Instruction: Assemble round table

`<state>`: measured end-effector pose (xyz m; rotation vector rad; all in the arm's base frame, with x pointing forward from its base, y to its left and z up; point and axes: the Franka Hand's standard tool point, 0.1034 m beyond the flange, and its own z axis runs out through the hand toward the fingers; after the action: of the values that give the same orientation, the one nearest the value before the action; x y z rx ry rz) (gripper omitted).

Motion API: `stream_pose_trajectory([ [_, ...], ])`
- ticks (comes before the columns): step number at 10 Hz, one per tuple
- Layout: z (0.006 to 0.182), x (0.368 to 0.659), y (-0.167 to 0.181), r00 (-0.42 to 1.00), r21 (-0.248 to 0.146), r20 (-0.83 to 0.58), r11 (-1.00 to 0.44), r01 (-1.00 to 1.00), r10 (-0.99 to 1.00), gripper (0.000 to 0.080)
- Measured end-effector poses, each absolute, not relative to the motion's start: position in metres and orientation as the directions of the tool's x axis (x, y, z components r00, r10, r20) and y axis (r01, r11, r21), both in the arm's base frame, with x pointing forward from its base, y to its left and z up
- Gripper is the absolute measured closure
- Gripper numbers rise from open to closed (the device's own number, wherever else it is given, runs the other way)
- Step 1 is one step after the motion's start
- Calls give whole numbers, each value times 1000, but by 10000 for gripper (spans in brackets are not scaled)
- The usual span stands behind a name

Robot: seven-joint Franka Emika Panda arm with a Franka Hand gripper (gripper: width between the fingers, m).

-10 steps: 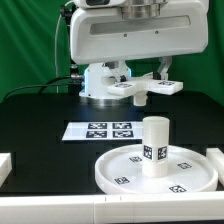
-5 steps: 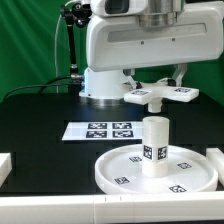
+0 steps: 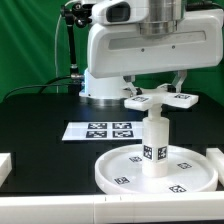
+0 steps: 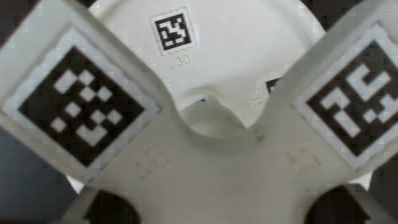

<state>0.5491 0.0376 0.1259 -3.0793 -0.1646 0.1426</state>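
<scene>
The round disc (image 3: 112, 172) lies on the table at the front, seen in the wrist view past the foot (image 4: 173, 28). The short leg (image 3: 155, 145) stands upright in its hub. My gripper (image 3: 158, 92) is shut on the cross-shaped foot (image 3: 160, 100) and holds it level just above the leg's top, its peg touching it. In the wrist view the foot (image 4: 214, 130) fills the picture, with tagged arms on both sides. My gripper (image 4: 217, 200) is mostly hidden behind it.
The marker board (image 3: 98, 130) lies flat behind the disc. Plain white bars sit at the exterior view's left (image 3: 5, 166), right (image 3: 215, 160) and along the front (image 3: 90, 212). The robot base (image 3: 100, 82) stands at the back.
My gripper has carried the foot toward the exterior view's right and downward, closer to the top of the leg. The disc and leg have not moved.
</scene>
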Motion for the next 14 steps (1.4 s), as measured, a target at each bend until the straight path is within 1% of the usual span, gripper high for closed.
stream_pose_trajectory([
  [5, 124, 554, 36, 990, -58, -81, -992, 112, 116, 353],
  [9, 110, 554, 37, 989, -53, -83, -992, 115, 119, 353],
  [12, 105, 552, 36, 990, -50, -79, -992, 115, 118, 353],
  [14, 105, 555, 36, 991, -45, -52, -992, 119, 122, 353],
])
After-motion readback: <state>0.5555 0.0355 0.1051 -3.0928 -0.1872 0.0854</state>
